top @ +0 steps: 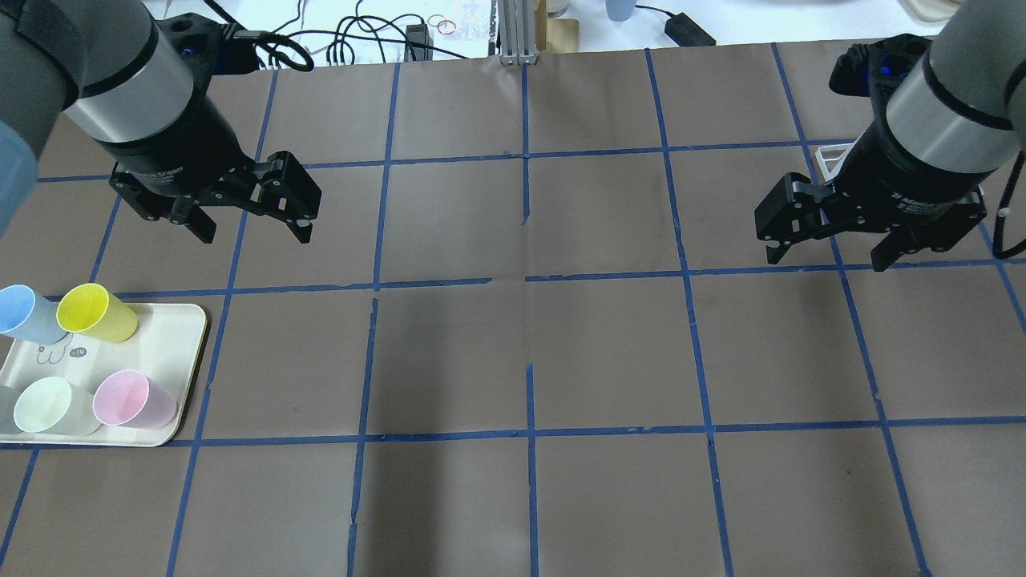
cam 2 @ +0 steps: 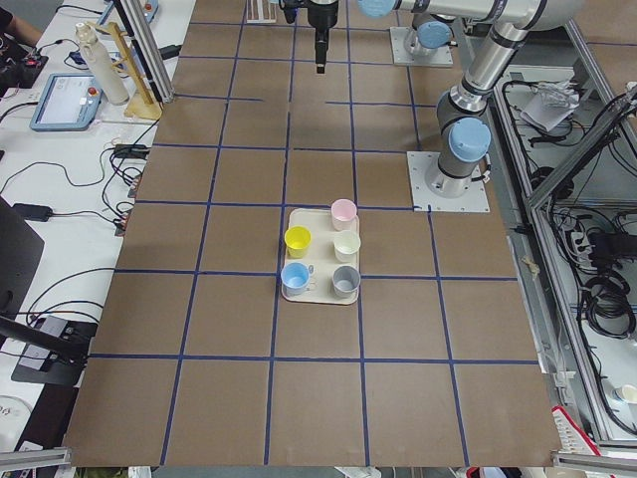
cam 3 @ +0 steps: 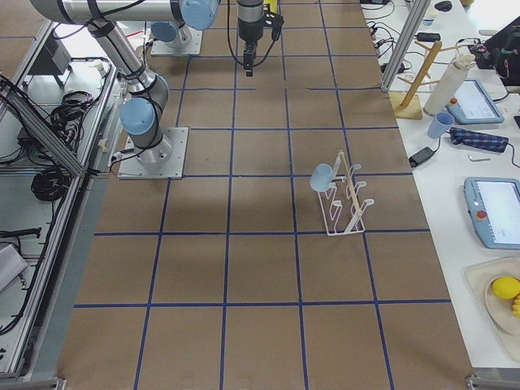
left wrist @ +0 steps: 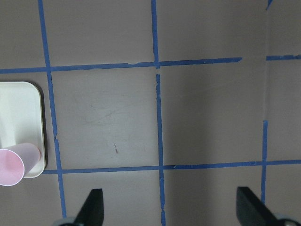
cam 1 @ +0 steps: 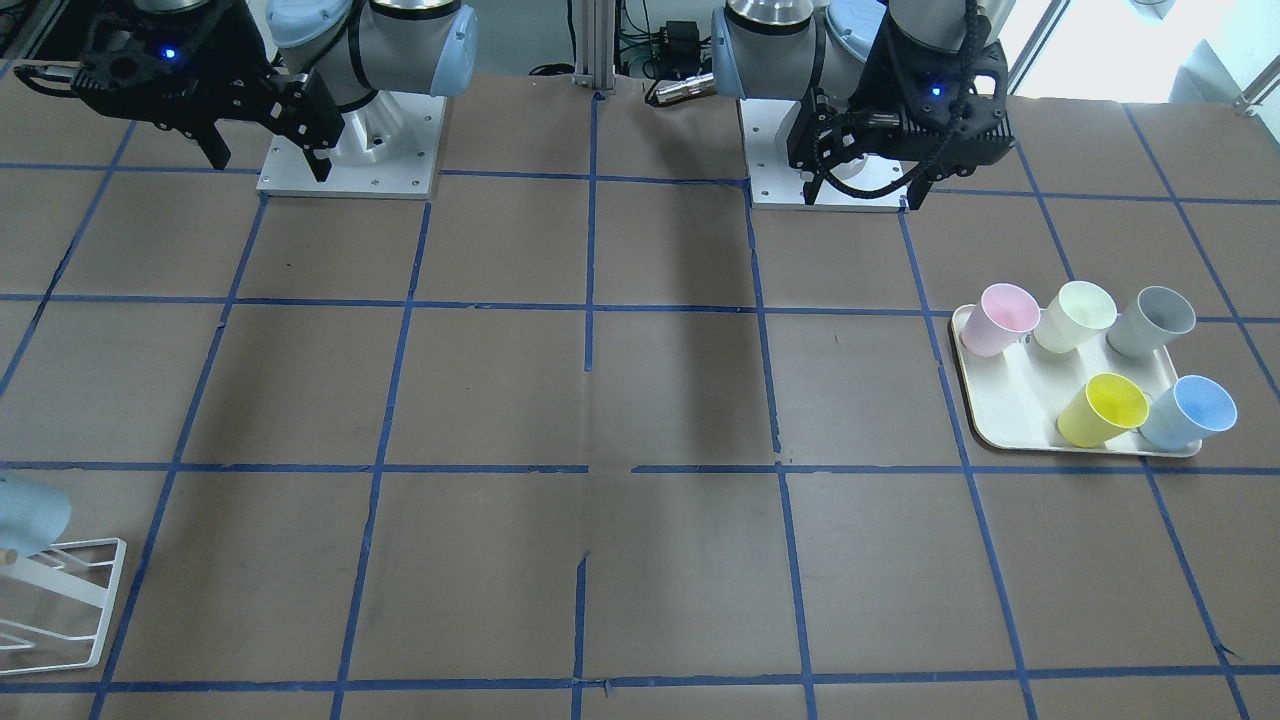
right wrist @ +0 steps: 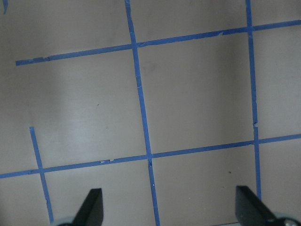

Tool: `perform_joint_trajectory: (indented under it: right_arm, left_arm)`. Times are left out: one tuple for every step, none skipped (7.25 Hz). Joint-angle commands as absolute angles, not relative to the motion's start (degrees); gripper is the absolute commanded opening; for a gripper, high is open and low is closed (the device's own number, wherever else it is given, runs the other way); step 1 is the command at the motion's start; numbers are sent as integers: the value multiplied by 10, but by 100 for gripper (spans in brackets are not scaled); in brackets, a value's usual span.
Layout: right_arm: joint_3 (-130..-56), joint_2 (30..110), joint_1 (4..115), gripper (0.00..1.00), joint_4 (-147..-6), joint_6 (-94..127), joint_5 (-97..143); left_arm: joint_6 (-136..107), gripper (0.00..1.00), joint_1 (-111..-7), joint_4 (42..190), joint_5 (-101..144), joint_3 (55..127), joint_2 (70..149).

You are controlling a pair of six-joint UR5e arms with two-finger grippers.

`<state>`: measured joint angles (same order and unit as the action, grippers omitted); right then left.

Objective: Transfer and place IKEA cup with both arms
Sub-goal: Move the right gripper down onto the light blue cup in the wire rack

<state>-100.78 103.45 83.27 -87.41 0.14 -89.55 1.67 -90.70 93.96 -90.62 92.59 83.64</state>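
At the tray's (top: pixel 172 336) corner farthest from the robot, just beside the yellow cup (top: pixel 96 311), stands a blue cup (top: pixel 24 312), mouth up and untouched. Its twin (cam 3: pixel 322 176) hangs on the rack (cam 3: pixel 348 203), well apart from the tray at the bench's (top: pixel 529 344) other end.

Left end effector (top: pixel 256 235) hovers high, off the tray's side toward mid-bench, jaws spread wide, holding nothing. Right end effector (top: pixel 826 261) is likewise wide open and empty, well away from the tray.

I'd call this the start of a carry, with no pickup begun. Next, I reckon, the right arm must go to the rack's blue cup and straddle its wall. Then it meets the left arm for the handover.
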Motion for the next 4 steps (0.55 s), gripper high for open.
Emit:
perform_joint_trajectory:
  right_arm:
    - [-1008,1027,755,100,-895,-98,-890]
    - [-1005,1002,725,100,-925,-155,-889]
    - [-1005,968,703,100,-977,-207,-891]
    - [-1000,943,686,100,-1010,-247,-890]
  left_arm:
    - [18,100,-907,936,-906,928,834]
    - [18,100,-907,935,-907,928,835]
    - [18,100,-906,934,-907,927,836]
    - [17,100,-906,933,-906,926,839]
